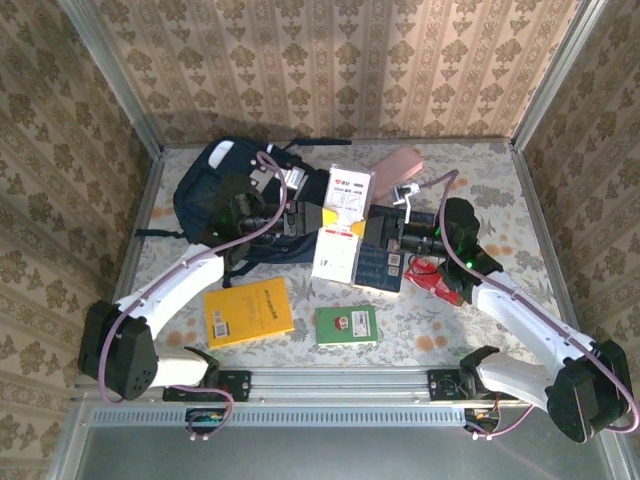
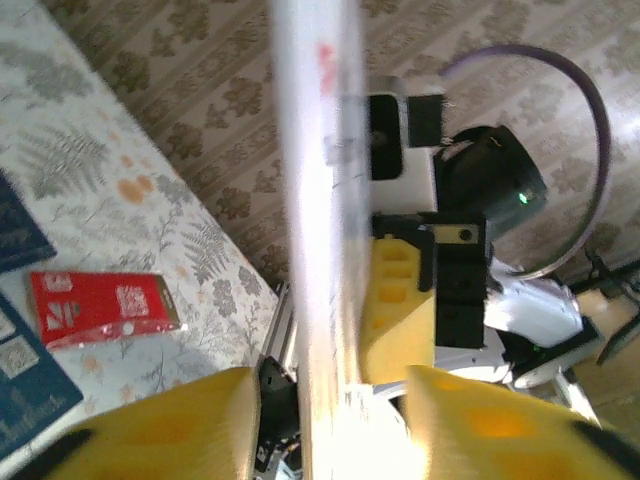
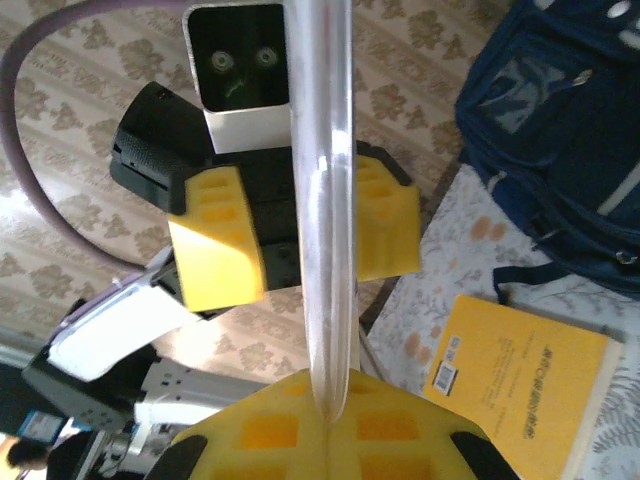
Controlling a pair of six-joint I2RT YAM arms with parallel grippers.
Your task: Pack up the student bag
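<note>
My right end effector [image 3: 325, 405] up close: pads together, clamped on white booklet [image 3: 322, 200] edge. My left end effector [image 2: 330, 425] apart, straddling same booklet. Student bag [image 1: 205, 190], dark navy, slumped far-left on table [image 1: 450, 315].

floral table [image 1: 490, 190] bears the student bag [image 1: 215, 190], yellow book [image 1: 248, 311], green booklet [image 1: 346, 325], red packet [image 2: 100, 305].

A: Centre is blocked. A white flat book [image 1: 340, 225] spans it, with the left gripper [image 2: 332, 410] and right gripper [image 3: 328, 430] at its two edges.
B: Far left?
A: Taken by the large navy fabric backpack [image 1: 212, 190].
B: Near side?
A: A yellow paperback [image 1: 248, 311] and a small green booklet [image 1: 346, 325], with a gap between them.
B: Open ground?
A: The far right of the floral table [image 1: 500, 190].
</note>
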